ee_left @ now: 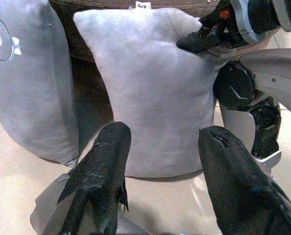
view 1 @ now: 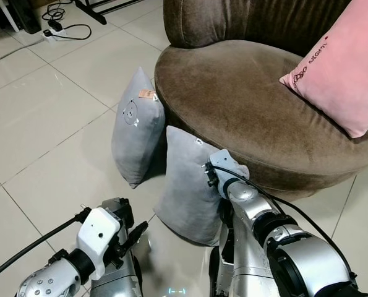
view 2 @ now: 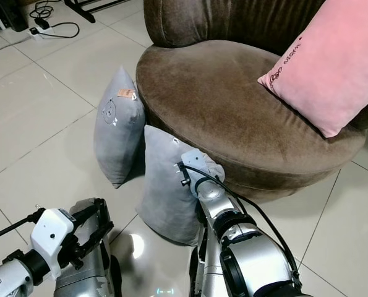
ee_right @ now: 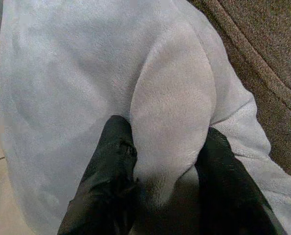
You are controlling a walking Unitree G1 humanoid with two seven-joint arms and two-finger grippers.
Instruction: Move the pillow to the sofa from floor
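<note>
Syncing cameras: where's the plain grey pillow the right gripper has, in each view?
Left eye: grey pillow low centre, against the brown sofa.
Right eye: low centre, right gripper at its top corner.
Left wrist: centre.
Right wrist: corner fold pinched between the fingers.
Shared landmark: the sofa edge.

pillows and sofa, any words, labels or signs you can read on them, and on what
Pink pillow on the sofa: a dark line of script along its edge, too small and slanted to read surely.
Far grey pillow: an orange tag, print too small to read; a round stitched design with no legible words.
Near grey pillow, pinched by the right gripper: a small white tag at its top edge, nothing legible.
</note>
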